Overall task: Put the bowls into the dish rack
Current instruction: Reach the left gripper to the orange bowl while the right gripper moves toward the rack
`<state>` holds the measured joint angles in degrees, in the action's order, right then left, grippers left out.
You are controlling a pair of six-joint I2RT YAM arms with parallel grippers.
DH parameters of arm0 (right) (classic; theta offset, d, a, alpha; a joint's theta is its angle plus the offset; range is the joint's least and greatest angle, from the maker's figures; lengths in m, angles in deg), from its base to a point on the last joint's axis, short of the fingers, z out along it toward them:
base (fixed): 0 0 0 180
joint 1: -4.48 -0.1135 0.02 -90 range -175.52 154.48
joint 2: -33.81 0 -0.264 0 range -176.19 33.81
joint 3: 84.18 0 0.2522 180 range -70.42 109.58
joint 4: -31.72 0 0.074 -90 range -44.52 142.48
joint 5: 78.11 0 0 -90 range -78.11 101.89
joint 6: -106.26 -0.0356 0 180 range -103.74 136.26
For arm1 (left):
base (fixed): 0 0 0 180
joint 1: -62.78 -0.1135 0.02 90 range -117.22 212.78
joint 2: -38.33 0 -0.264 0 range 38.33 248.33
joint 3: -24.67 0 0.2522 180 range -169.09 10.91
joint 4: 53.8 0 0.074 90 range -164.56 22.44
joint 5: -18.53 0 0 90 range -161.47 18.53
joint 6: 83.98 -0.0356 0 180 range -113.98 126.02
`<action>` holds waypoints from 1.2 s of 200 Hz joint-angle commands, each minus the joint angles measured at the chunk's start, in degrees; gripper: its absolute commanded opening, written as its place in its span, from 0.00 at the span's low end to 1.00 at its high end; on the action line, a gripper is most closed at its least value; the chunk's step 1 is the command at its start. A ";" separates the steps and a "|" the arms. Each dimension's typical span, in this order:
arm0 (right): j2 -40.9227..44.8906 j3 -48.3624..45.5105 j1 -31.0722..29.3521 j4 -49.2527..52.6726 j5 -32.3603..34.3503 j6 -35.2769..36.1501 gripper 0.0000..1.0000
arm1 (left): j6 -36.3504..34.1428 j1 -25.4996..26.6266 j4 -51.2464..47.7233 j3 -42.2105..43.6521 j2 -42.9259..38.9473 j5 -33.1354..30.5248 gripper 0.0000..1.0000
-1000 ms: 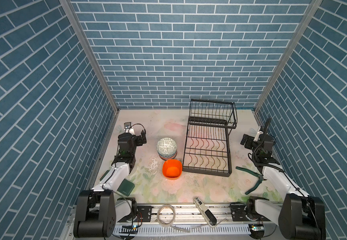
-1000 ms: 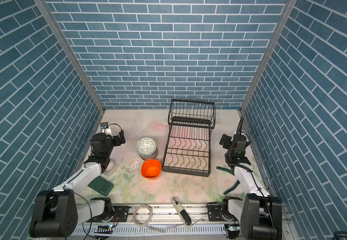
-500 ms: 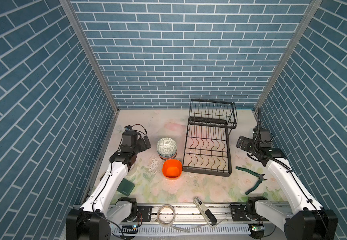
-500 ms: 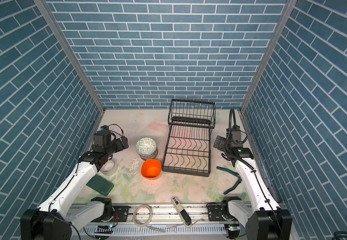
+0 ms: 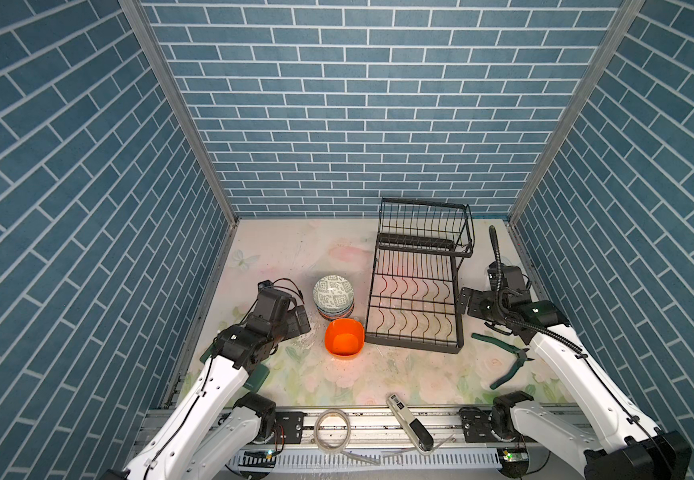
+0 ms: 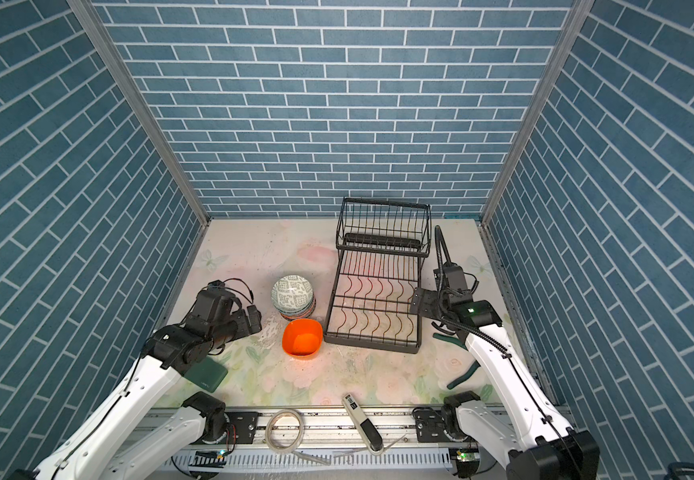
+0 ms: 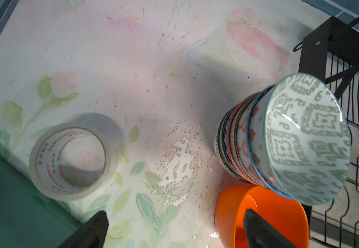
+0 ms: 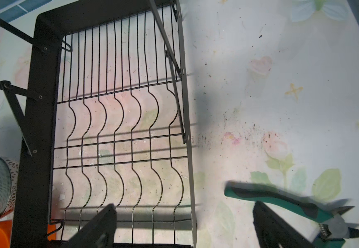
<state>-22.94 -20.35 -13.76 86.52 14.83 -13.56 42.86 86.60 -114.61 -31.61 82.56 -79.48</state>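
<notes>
Spread wide and empty, the left gripper [image 7: 175, 214] is held well above the table beside the stack of patterned ceramic bowls [image 5: 333, 293] and the orange rounded-square plastic bowl [image 5: 343, 337], lower centre in a top view, likely readied for a first pick. The right gripper [image 8: 184, 206], equally wide and empty, is held at the right edge of the unloaded black wire dish rack [image 5: 412, 341], just right of them.

Desk [image 5: 279, 249] contents: one dish rack [image 5: 416, 241], one orange bowl [image 5: 344, 337], one stack of patterned bowls [image 5: 333, 291] (number indistinct), one tape roll [image 7: 45, 154], one pair of cutters [image 8: 277, 198].
</notes>
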 commanded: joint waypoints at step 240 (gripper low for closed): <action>-5.94 2.49 -5.31 -0.61 -4.02 -4.21 0.96 | 18.02 26.20 21.71 12.01 21.22 -8.17 0.49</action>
<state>-28.12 -20.33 -18.54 85.97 11.48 -16.51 59.52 112.28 -94.35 -21.76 103.50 -86.95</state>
